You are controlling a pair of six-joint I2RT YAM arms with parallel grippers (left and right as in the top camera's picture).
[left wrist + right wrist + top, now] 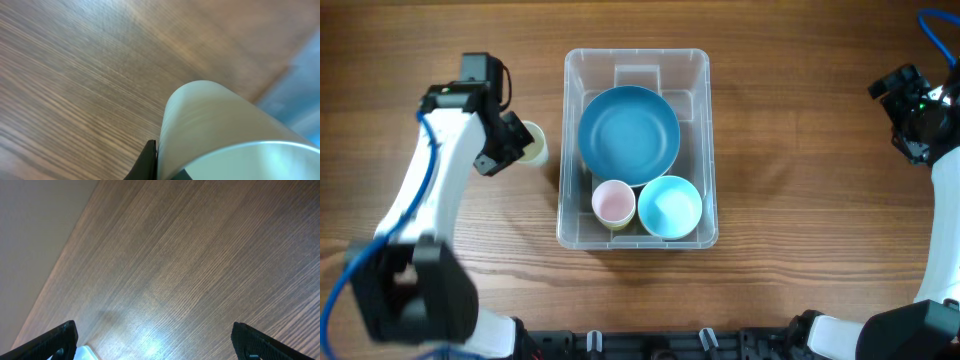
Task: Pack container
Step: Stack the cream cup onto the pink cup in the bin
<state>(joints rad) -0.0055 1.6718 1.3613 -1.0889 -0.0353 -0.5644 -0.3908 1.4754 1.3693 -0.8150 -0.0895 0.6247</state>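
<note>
— Sitting central on the tabletop (800, 200), your container (692, 68) suits both arms?
— Yes. Its blue bowl (629, 131) takes the far end, with the cyan bowl (670, 206) and pink cup (613, 203) nearer. Your left gripper (520, 143) clasps the pale cup (534, 143) just beside it, ready to load; your right gripper (157, 342) gapes, empty.

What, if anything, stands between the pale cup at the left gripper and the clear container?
Nothing visible: only bare table lies between the pale cup at the left gripper and the container's left wall. Inside, a blue bowl, pink cup and light blue bowl already crowd the floor.
</note>
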